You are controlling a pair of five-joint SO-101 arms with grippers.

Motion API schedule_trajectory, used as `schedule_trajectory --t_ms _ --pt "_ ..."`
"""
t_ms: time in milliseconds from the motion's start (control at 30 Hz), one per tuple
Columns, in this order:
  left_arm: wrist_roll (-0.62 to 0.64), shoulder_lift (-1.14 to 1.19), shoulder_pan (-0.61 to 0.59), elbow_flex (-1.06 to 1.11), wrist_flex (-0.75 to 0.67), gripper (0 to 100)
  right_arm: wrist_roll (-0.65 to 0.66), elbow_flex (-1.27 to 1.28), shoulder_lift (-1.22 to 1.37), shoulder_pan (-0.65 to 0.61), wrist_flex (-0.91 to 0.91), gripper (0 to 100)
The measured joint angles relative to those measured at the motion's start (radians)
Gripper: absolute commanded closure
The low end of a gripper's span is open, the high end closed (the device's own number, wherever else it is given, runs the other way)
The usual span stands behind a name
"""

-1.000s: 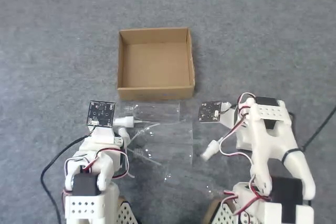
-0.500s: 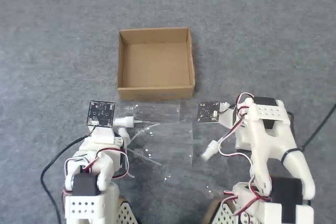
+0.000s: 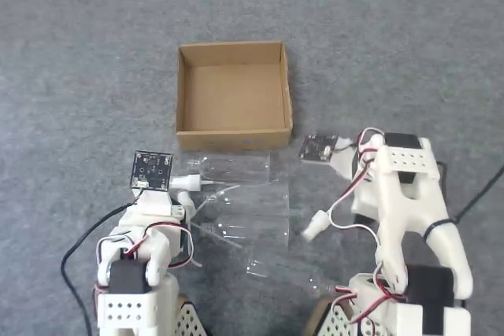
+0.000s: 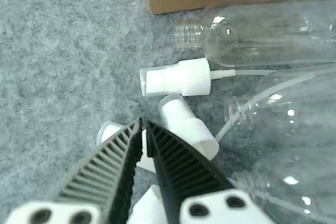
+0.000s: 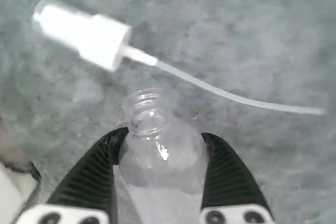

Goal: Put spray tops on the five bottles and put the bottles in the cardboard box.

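Shifted toward six o'clock, the right hand is clamped on a bottle, which should be held steady while a spray top is fetched by the clenched, empty left hand.

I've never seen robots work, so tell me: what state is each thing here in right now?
Cardboard box: open, empty.
Left tool: shut, holding nothing.
Right tool: shut on the gripped bottle.
Gripped bottle: uncapped, held just below the neck.
Other bottles: lying on their sides, uncapped.
Spray tops: loose, not fitted.
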Motion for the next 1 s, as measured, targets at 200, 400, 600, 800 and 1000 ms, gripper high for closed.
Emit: schedule_trajectory --t_ms 200,400,600,800,1000 --pt "0.000 0.000 0.000 0.000 0.000 99 -0.199 -0.104 0.000 -0.087 0.110 98.7" --pt "0.000 0.000 0.000 0.000 0.000 99 -0.437 -0.247 0.000 -0.216 0.187 98.9" --pt "0.000 0.000 0.000 0.000 0.000 99 -0.621 -0.350 0.000 -0.330 0.241 98.9" --pt "0.000 0.000 0.000 0.000 0.000 99 -0.730 -0.364 0.000 -0.405 0.232 99.0" --pt "0.000 0.000 0.000 0.000 0.000 99 -0.842 -0.362 -0.046 -0.407 0.170 99.3"
